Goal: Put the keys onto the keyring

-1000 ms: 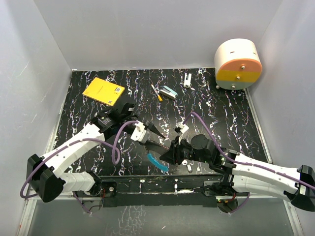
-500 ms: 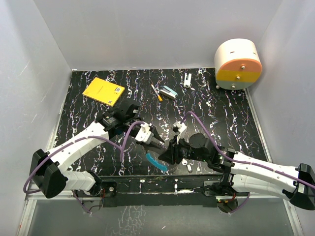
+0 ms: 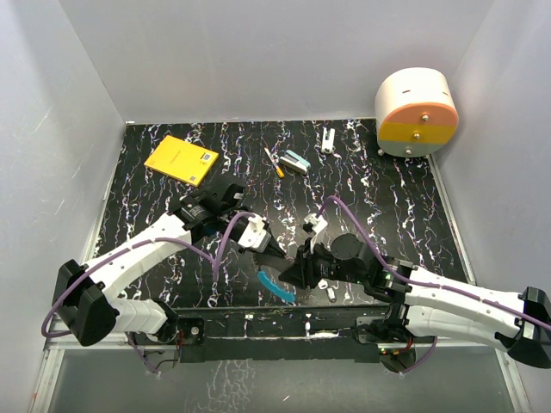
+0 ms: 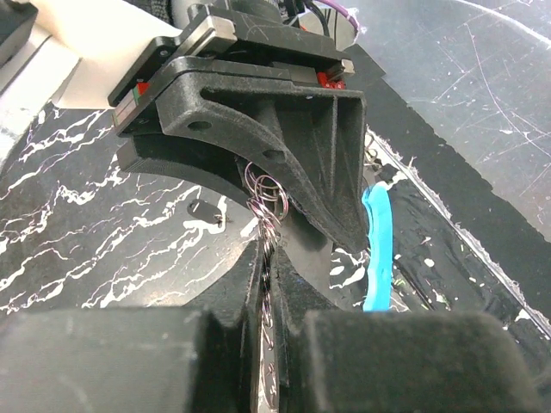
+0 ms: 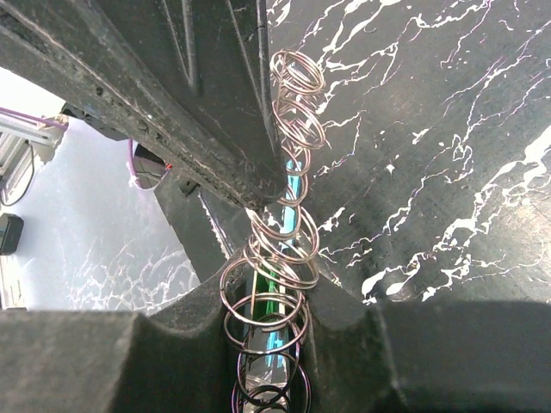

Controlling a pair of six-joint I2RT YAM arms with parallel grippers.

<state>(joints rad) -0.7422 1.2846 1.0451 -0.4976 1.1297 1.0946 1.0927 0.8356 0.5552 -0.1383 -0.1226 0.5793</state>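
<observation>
My two grippers meet tip to tip at the front middle of the table. My left gripper (image 3: 277, 253) is shut on a coil of thin, springy wire (image 4: 268, 200). My right gripper (image 3: 295, 267) is shut on the same coil (image 5: 280, 245) from the other side. The keyring's blue arc (image 3: 275, 286) hangs above the table just below the tips, and also shows in the left wrist view (image 4: 376, 249). A green sliver (image 5: 273, 297) shows between the right jaws behind the coil; I cannot tell if it is a key. No other keys are clearly visible.
At the back lie a yellow notepad (image 3: 182, 159), an orange-and-white stick (image 3: 274, 161), a teal-and-white block (image 3: 295, 162) and a small white clip (image 3: 329, 138). A round white, orange and yellow container (image 3: 417, 110) stands at the back right. Grey walls enclose the table.
My left gripper has moved down, closing in on the right gripper's tips. The right arm has hardly moved. The blue arc stays in place.
</observation>
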